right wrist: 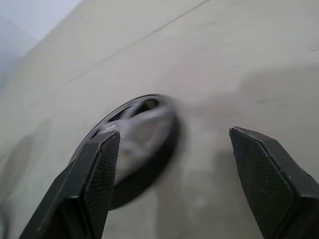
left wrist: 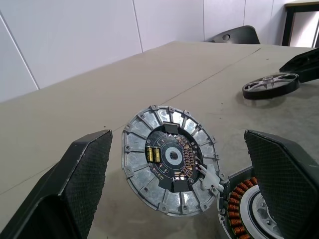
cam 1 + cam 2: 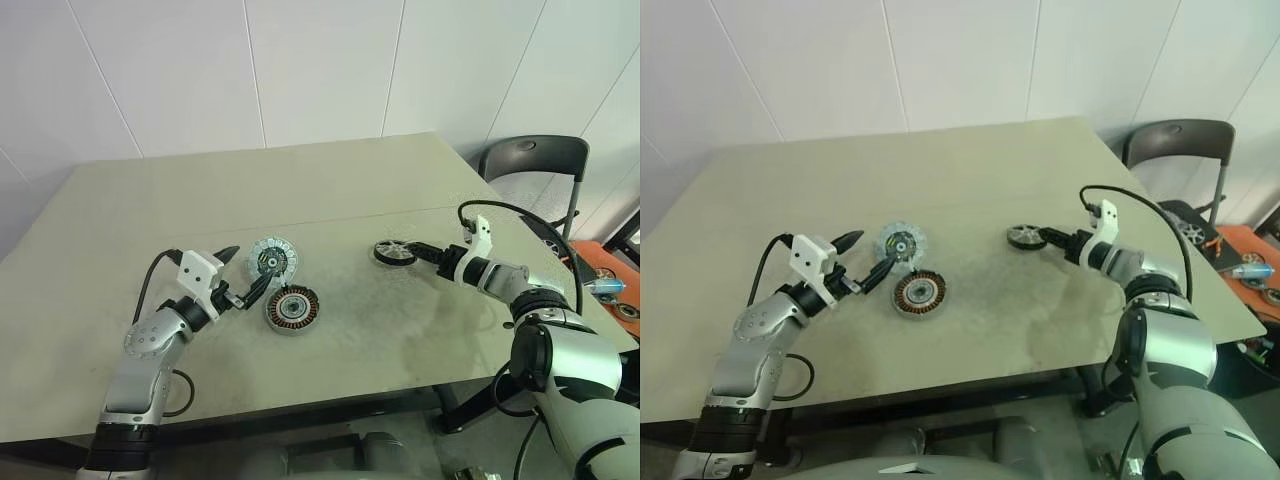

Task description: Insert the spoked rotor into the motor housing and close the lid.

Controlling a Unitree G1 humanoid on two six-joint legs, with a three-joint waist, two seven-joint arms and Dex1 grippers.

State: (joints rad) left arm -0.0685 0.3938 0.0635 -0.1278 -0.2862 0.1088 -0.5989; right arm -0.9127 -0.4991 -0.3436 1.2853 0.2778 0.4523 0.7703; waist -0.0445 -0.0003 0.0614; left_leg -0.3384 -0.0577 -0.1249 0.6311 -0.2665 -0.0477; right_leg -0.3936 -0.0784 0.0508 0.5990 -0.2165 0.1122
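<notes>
The spoked rotor (image 3: 394,253) lies flat on the table (image 3: 330,190), right of centre. My right gripper (image 3: 428,252) is open just beside it. In the right wrist view one finger (image 1: 94,174) overlaps the rotor (image 1: 137,137), and the rotor's rim reaches into the gap between the fingers. The motor housing (image 3: 293,309), with its copper windings up, sits near the table's front. The lid (image 3: 272,258) rests just behind it, circuit-board face showing, and short wires join it to the housing (image 2: 246,209). My left gripper (image 3: 245,272) is open and level, with the lid (image 2: 169,159) in front of its fingers, untouched.
A black chair (image 3: 535,160) stands past the table's far right corner. Orange gear with small parts (image 3: 610,285) sits beyond the right edge. A black cable (image 3: 520,215) loops over my right wrist.
</notes>
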